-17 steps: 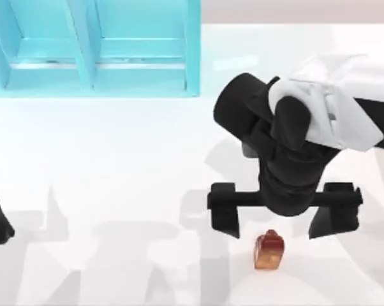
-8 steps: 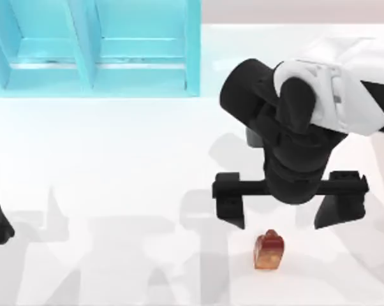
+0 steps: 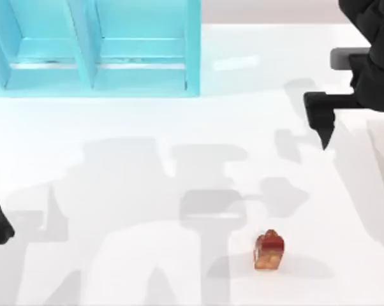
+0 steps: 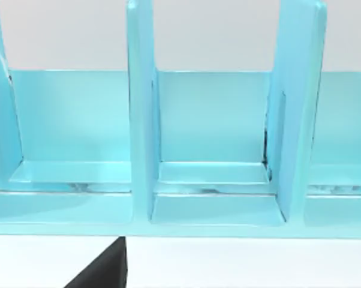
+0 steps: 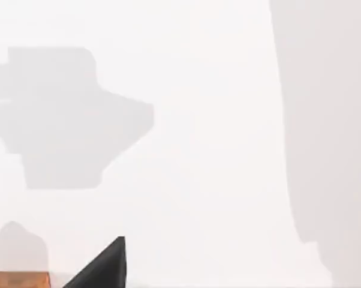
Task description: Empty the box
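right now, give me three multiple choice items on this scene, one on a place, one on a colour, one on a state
1. Where is the small brown object?
A. inside the box
B. on the white table, near the front edge
C. held by the fingers

2. What colour is the box?
A. light blue
B. red
C. green

3. How are the right gripper's fingers?
A. shut on the object
B. open, holding nothing
C. shut on the box

Key: 1 B, it lies on the table apart from the box; 2 A, its walls are light blue; 3 B, they stand wide apart in the top view.

You get bright, even light; soft grey arm shadows overlap across the white table [image 3: 115, 127], with no glare or blur.
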Robot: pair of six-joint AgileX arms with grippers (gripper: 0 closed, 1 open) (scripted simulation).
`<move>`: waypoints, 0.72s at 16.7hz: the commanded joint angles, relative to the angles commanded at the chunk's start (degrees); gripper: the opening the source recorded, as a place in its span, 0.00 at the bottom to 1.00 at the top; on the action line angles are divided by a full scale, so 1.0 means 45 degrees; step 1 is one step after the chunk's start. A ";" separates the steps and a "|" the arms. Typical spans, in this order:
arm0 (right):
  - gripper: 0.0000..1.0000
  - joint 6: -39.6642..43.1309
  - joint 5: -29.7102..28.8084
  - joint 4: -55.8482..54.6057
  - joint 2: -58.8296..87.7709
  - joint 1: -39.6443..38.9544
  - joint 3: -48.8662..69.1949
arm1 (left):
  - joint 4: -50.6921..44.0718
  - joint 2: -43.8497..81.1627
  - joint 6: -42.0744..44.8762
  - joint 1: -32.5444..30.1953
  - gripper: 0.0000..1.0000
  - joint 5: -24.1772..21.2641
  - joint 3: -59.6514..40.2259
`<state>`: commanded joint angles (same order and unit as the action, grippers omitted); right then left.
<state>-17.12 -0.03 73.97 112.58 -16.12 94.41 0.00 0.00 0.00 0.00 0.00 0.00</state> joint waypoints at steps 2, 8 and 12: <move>1.00 0.2283 0.0000 0.0354 0.0278 0.2263 0.0559 | 0.0000 0.0000 0.0000 0.0000 1.00 0.0000 0.0000; 1.00 0.8316 -0.0035 0.1530 0.1326 0.8262 0.2884 | 0.0000 0.0000 0.0000 0.0000 1.00 0.0000 0.0000; 1.00 0.9900 -0.0028 0.1867 0.1382 0.9842 0.3699 | 0.0000 0.0000 0.0000 0.0000 1.00 0.0000 0.0000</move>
<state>27.43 -0.16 82.38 118.80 28.16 111.05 0.00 0.00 0.00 0.00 0.00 0.00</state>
